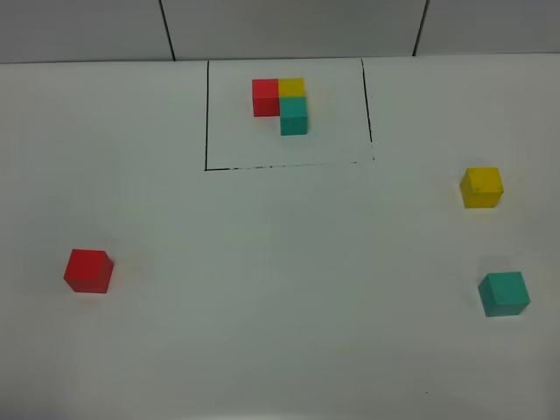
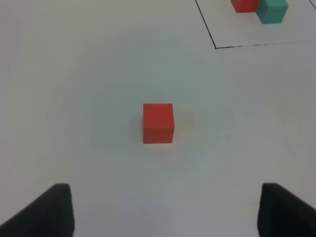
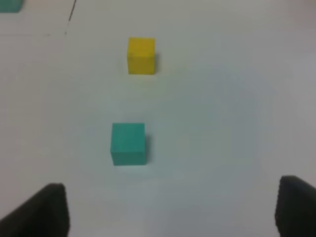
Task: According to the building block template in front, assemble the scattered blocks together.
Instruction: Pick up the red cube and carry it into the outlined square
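Note:
The building block template (image 1: 284, 103) is an L of red, yellow and teal cubes inside a black drawn rectangle at the far middle of the table. Three scattered blocks lie apart: a red cube (image 1: 88, 270) at the left, a yellow cube (image 1: 482, 187) and a teal cube (image 1: 504, 293) at the right. My left gripper (image 2: 165, 210) is open, and the red cube (image 2: 158, 123) lies ahead of its fingertips, untouched. My right gripper (image 3: 173, 210) is open too, with the teal cube (image 3: 128, 143) just ahead and the yellow cube (image 3: 141, 56) farther on. Neither arm shows in the exterior view.
The white table (image 1: 280, 262) carries only the cubes and the drawn black rectangle (image 1: 206, 114). A tiled wall (image 1: 289, 26) runs behind its far edge. A corner of the rectangle (image 2: 215, 47) appears in the left wrist view.

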Robot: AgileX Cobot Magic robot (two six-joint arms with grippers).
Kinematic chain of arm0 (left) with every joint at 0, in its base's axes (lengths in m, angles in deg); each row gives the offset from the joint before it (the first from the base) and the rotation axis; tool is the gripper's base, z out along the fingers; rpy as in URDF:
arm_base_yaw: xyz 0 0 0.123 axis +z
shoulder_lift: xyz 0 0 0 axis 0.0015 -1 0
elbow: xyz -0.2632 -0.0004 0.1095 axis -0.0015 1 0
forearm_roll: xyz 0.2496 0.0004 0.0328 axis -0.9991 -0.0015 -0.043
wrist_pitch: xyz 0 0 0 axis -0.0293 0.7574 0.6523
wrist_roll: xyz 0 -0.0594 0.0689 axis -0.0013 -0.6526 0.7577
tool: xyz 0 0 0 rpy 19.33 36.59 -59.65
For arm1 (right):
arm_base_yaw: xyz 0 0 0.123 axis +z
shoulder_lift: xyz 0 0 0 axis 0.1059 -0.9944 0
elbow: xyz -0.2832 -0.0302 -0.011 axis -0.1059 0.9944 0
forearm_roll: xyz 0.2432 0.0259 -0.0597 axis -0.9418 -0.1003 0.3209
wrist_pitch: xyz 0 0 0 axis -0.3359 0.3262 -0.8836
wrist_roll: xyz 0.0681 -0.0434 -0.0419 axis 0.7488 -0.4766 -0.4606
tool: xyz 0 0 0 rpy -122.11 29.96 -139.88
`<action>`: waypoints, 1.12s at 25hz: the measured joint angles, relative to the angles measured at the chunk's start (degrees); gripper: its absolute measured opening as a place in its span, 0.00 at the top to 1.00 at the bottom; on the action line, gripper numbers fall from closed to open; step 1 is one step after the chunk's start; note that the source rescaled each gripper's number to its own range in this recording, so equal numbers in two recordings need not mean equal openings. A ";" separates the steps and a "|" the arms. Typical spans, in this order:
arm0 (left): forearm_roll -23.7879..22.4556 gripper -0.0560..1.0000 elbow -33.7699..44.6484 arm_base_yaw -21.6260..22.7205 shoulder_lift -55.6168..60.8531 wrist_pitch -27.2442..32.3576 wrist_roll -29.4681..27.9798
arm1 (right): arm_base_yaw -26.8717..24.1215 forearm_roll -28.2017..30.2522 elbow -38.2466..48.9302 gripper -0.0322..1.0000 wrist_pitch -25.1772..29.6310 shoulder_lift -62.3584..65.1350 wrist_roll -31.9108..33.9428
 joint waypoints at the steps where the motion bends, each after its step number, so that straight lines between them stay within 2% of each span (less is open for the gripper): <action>1: 0.00 0.06 0.00 0.00 0.00 0.00 0.00 | 0.00 0.00 0.00 0.25 0.00 0.00 0.00; 28: 0.00 0.06 0.00 0.00 0.00 0.00 0.00 | 0.00 0.00 0.00 0.25 0.00 0.00 0.00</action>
